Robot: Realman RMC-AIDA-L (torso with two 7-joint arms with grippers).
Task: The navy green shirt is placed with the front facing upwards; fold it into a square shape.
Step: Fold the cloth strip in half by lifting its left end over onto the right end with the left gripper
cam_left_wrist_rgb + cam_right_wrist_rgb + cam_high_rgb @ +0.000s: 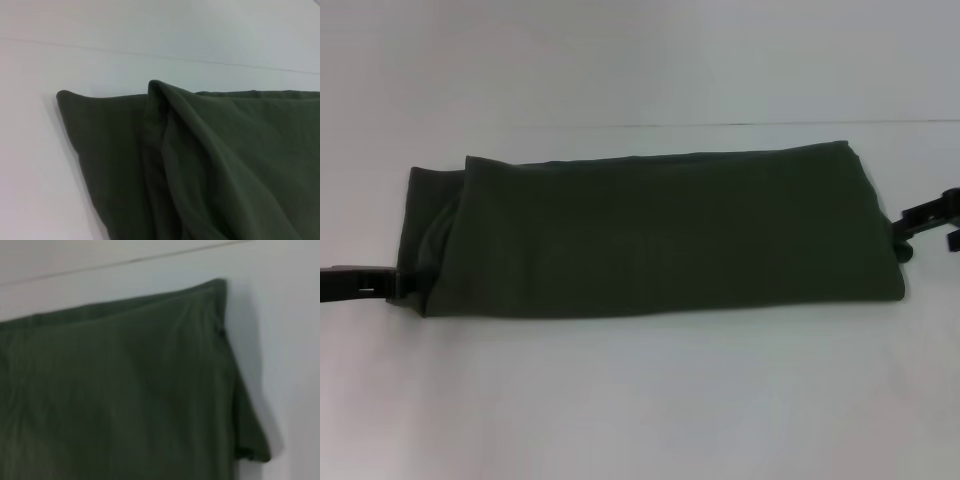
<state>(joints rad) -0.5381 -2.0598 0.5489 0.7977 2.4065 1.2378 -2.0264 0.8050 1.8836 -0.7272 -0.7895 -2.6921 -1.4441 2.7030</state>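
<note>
The navy green shirt [660, 235] lies on the white table as a long, dark olive band running left to right, with no lettering showing. At its left end a narrower layer sticks out from under the top fold. My left gripper [408, 284] is at the band's near left corner, touching the cloth. My right gripper [901, 238] is against the middle of the right edge. The left wrist view shows the shirt's [210, 165] rumpled left end with a raised fold. In the right wrist view the shirt's [125, 390] right end lies smoother, one corner drooping.
The white table [640, 400] stretches in front of the shirt and to both sides. A thin seam line [720, 124] runs across the surface just behind the shirt.
</note>
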